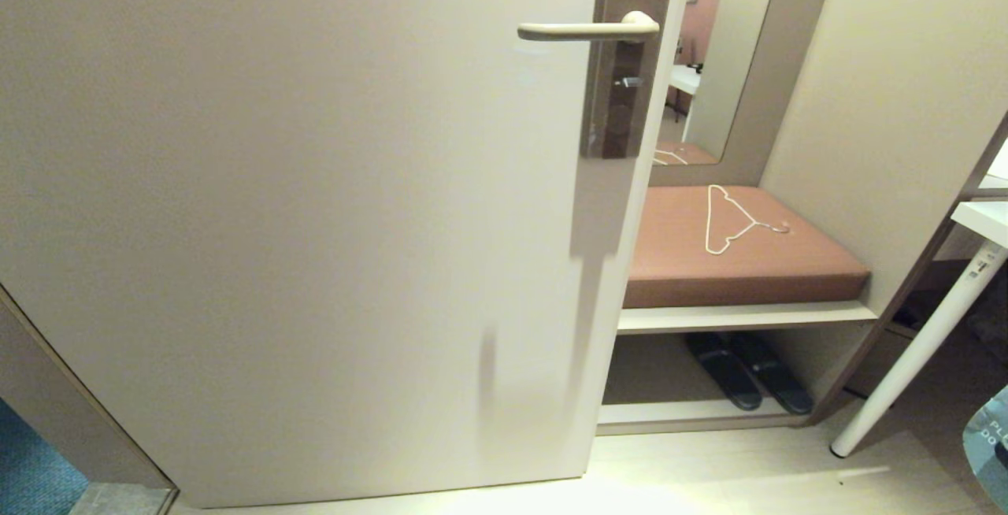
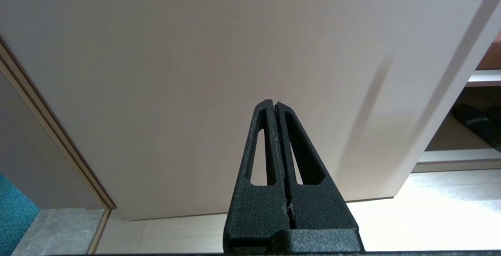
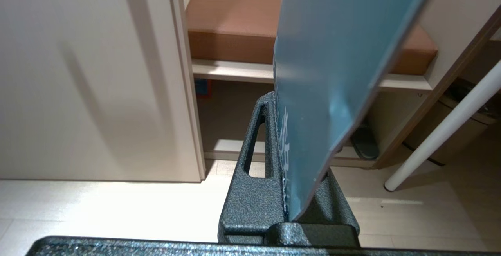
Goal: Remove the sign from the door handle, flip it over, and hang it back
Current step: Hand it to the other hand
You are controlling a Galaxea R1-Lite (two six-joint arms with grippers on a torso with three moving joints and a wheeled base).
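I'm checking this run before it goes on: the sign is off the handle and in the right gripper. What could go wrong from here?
1. The right gripper pinches the sign only at one end, so it may slip or swing while turned over.
2. The door handle is slim, and the sign's hole is out of view, so rehanging may miss.
3. The left gripper is shut, unready to help.

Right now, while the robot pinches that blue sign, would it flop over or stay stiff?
Probably fairly stiff: the sign stands straight up from the right gripper, pinched only at one end, with no droop. It looks thin, so likely light. Its glossy face may be a bit slippery.
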